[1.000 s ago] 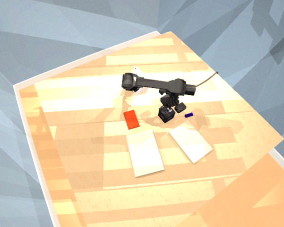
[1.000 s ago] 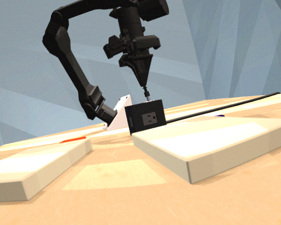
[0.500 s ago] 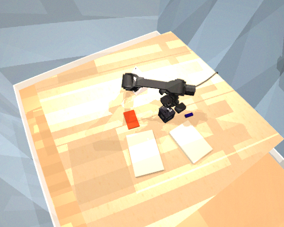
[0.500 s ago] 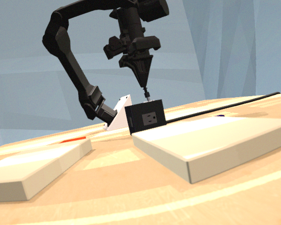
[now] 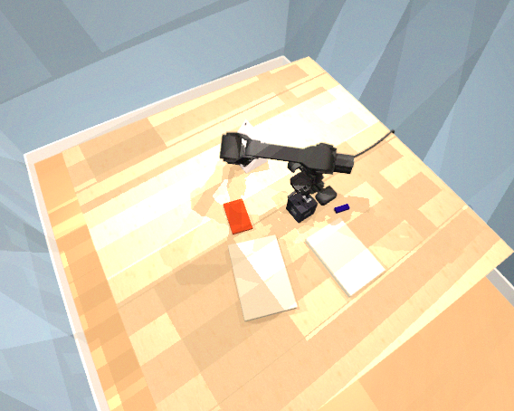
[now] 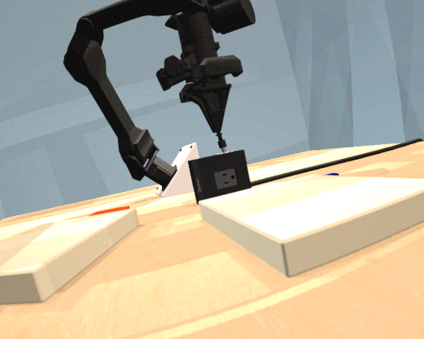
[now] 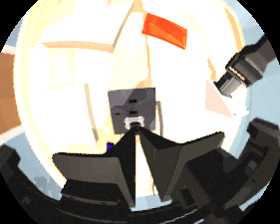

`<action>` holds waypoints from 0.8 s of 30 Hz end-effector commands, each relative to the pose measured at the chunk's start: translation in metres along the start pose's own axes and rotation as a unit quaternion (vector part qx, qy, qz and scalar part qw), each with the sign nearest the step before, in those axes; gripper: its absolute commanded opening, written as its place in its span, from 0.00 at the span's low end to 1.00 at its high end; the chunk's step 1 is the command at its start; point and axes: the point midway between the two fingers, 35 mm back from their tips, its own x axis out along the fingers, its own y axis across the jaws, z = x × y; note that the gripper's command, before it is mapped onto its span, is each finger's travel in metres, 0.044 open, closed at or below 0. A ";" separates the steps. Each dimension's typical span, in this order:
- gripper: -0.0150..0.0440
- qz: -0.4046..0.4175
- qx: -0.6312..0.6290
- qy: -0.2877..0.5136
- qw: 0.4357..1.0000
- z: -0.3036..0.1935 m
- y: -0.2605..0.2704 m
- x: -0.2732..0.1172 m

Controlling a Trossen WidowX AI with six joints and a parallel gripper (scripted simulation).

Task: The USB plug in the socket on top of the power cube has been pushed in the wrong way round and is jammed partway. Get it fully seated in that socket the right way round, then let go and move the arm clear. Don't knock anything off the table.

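At upper centre of the exterior frame, the hand (image 6: 219, 132) (image 7: 136, 130) is closed on the USB plug (image 6: 222, 144) (image 7: 135, 123), standing at the top of the power cube (image 6: 207, 175) (image 5: 300, 208) (image 7: 144, 106). Metal shows below its dark body: grasping achieved; full seating, release and withdrawal apparently remain. Orientation indeterminate.

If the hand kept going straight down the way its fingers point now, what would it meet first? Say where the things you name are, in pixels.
Most likely the top of the power cube (image 5: 301, 209) (image 6: 207, 179) (image 7: 121, 104), right under the hand (image 5: 310, 192) (image 6: 219, 132) (image 7: 136, 130), with the USB plug (image 6: 222, 144) it grips pressed in ahead; exact depth is unclear.
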 end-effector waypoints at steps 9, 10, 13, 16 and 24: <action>0.25 0.001 -0.002 -0.001 1.000 0.001 0.000 0.002; 0.25 0.001 -0.002 -0.001 1.000 0.001 0.000 0.002; 0.25 0.001 -0.002 -0.001 1.000 0.001 0.000 0.002; 0.25 0.001 -0.002 -0.001 1.000 0.001 0.000 0.003; 0.25 0.001 -0.002 -0.001 1.000 0.001 0.000 0.004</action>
